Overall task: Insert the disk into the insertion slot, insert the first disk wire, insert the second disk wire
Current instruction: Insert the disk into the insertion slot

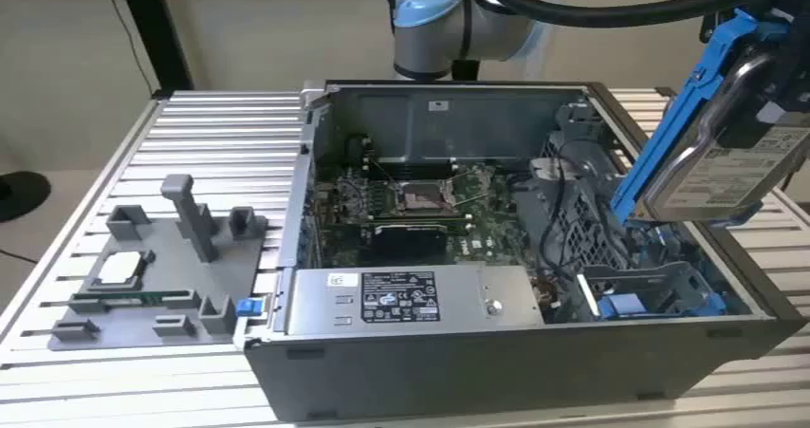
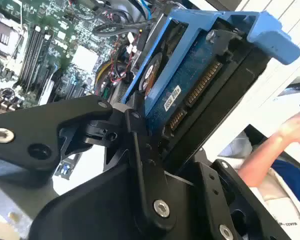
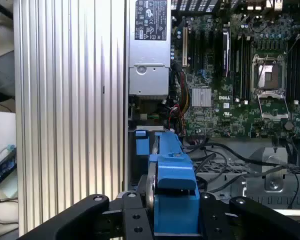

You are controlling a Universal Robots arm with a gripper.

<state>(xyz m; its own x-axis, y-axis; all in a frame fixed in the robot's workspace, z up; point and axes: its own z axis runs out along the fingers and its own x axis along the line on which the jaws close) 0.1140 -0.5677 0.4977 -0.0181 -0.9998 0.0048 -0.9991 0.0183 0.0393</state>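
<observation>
I hold one disk [image 1: 724, 153], clipped in its blue frame. My end effector [image 3: 172, 220] is clamped on it, tilted in the air over the one open computer case [image 1: 506, 376], at the exterior view's right. One insertion slot [image 1: 652, 290] lies below, apart from it. One grey fixture tray [image 1: 152, 276] sits on the ribbed surface [image 1: 228, 134].

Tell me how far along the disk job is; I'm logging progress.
Done: the disk is picked up, clamped in the hand. In hand: it hangs tilted above the case, near the insertion slot. Left: the slot is empty, and the disk's connector is bare, no wire plugged.
</observation>
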